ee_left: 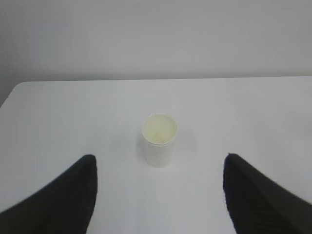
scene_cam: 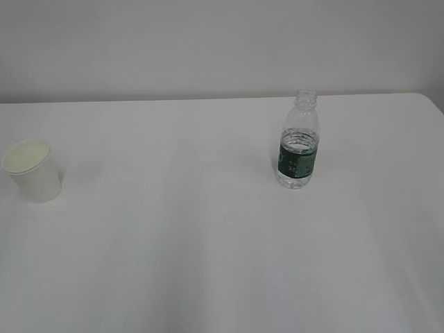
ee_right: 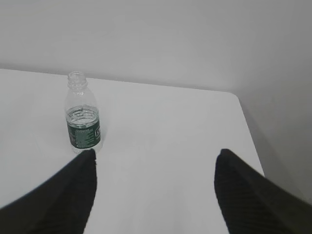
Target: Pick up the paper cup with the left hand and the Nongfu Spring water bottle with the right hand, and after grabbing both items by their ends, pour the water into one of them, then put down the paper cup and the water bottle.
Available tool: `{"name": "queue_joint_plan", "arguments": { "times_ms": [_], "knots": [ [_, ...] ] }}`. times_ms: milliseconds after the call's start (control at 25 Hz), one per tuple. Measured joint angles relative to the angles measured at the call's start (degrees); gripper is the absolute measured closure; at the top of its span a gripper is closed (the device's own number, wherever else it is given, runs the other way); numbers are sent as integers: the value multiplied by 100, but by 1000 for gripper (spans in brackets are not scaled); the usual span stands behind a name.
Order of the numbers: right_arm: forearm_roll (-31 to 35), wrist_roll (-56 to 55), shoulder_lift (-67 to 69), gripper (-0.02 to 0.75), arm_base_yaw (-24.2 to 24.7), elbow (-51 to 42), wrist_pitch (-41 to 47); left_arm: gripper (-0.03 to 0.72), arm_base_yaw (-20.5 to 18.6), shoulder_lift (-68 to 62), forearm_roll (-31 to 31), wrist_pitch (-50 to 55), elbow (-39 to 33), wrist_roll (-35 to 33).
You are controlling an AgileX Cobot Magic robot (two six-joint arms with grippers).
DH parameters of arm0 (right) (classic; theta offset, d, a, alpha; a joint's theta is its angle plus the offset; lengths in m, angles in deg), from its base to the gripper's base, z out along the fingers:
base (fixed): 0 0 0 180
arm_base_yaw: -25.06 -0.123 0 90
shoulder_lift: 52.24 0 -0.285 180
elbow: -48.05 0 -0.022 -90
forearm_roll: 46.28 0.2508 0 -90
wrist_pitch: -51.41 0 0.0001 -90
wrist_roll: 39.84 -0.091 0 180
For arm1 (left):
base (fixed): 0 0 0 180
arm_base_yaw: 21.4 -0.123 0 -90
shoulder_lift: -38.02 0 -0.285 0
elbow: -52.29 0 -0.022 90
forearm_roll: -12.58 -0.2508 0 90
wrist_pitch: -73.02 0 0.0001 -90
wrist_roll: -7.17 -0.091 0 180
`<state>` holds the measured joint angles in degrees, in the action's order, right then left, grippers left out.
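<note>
White paper cup [scene_cam: 31, 170] stands upright at table [scene_cam: 173, 263] left; Nongfu Spring water bottle [scene_cam: 299, 142] upright right of centre, w/ water [scene_cam: 298, 147] inside. Left gripper [ee_left: 158, 168] & right gripper [ee_right: 155, 163] both spread wide, holding nothing.

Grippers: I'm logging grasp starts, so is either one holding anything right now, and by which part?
Nothing is held. The left gripper is open with the paper cup standing free ahead of it; the right gripper is open, the water bottle untouched on the table.
</note>
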<state>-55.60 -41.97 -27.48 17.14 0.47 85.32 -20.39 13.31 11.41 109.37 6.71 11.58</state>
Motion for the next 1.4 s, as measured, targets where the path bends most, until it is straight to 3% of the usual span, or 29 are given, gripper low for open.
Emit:
{"name": "queue_joint_plan", "arguments": {
  "times_ms": [680,1400],
  "knots": [
    [206,0,581,164,0,0,-593,111,0,-828,0,-745,0,0],
    [520,246,1152,164,0,-244,-1065,111,0,-877,24,-949,0,0]
  ]
}}
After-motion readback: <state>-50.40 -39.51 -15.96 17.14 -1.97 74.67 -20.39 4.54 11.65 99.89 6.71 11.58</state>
